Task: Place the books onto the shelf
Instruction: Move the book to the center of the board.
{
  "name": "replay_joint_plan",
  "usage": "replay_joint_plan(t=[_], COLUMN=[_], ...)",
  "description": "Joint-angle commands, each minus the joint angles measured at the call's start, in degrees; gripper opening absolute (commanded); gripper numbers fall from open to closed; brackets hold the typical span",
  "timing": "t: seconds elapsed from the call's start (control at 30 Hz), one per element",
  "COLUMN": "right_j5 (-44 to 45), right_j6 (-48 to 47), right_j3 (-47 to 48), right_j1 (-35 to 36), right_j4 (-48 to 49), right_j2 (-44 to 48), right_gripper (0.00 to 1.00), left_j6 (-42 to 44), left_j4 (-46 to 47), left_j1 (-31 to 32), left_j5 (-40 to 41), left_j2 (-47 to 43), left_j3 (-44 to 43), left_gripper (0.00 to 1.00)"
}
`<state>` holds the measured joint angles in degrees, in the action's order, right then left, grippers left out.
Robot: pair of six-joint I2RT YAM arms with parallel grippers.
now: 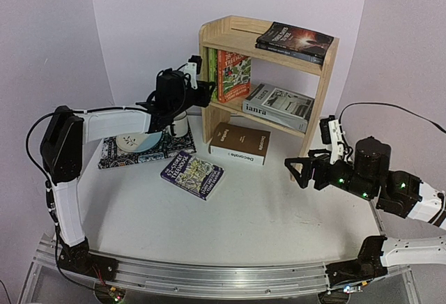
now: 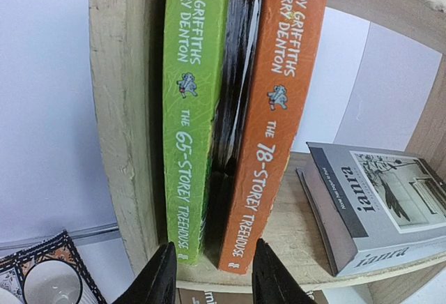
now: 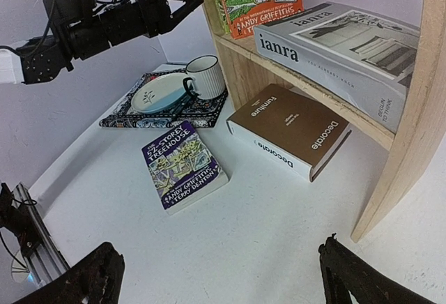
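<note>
Hovering L pincer part-open, empty | green bk + orange bk upright just ahead | R pincer wide open

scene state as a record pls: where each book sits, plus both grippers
top board: two dark-covered books, stacked flat on the pale pine shelf
lower board: green Treehouse paperback and orange Treehouse paperback upright at left; grey book flat at right
table: brown-and-white "Decorate" book, dark blue Treehouse paperback, both flat
left gripper: open, at the upright paperbacks, holding nothing
right gripper: open, over the table right of the shelf
shelved: five of seven
</note>
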<state>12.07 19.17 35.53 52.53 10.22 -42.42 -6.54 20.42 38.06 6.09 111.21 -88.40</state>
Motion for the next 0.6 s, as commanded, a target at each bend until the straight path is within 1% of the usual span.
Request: replay_joint_plan(t=[0.0, 0.2, 0.37, 0.43, 0.5, 0.57], right_j5=[-0.60, -0.10, 0.46, 0.28, -0.01, -1.17], right_j6=[0.73, 1.21, 1.27, 1.46, 1.94, 1.96], right_j3=[1.83, 1.40, 1.00, 0.71, 0.73, 1.35], right_j1=[0.14, 0.17, 0.20, 0.14, 0.13, 0.16], right_j4=[1.14, 1.10, 0.39, 0.24, 0.24, 0.24], right_j2=[-0.49, -1.13, -2.25, -3.48, -5.29, -8.16], right_gripper=[0.98, 0.98, 0.98, 0.98, 0.98, 0.98], left_j6=[-1.35, -5.34, -11.21, -12.63, -14.17, -16.37], left_j4=[1.21, 1.02, 0.61, -0.08, -2.10, -7.97], left_j1=[-0.27, -0.21, -0.27, -0.25, -0.27, -0.77], left_j5=[0.12, -1.75, -4.88, -5.11, -4.53, -3.44], left_j2=[-4.88, -8.54, -13.92, -16.58, -18.33, -19.43], left_j3=[1.89, 7.59, 17.46, 21.51, 24.63, 24.98], left_gripper=[0.38, 0.39, 0.41, 0.44, 0.54, 0.59])
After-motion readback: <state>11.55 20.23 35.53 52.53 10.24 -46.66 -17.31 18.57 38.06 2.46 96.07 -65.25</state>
